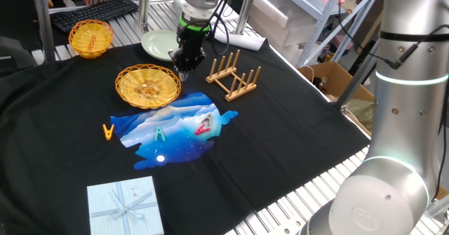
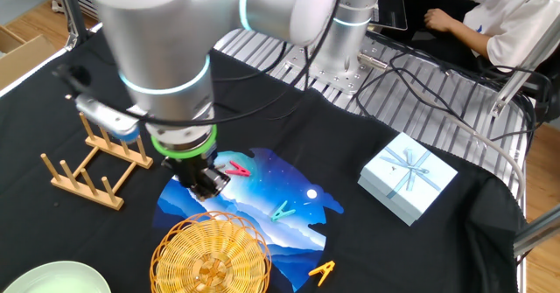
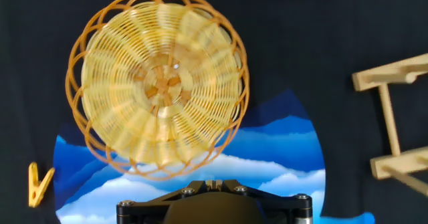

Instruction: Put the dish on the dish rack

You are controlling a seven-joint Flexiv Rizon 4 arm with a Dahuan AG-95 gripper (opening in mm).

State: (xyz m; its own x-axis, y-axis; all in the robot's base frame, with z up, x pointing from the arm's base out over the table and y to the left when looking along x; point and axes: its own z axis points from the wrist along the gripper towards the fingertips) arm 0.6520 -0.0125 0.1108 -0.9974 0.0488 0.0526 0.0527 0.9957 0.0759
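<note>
Gripper (image 1: pixel 185 71) hangs just beside the dish (image 1: pixel 148 85), at its rim toward the dish rack (image 1: pixel 233 74); fingers closed, empty.

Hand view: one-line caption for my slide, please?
Woven dish lies flat on black cloth, overlapping the blue mat, dish rack at right, yellow clothespin lower left.

Dish (image 3: pixel 159 82): golden yellow wicker, open-weave rim. Dish rack (image 1: pixel 232 74): light wood. Cloth (image 1: pixel 280 137): black, with blue and white mountain print (image 2: pixel 262 197). Gift box (image 2: pixel 408 177): pale blue. Plate (image 1: pixel 158 44): pale green.
</note>
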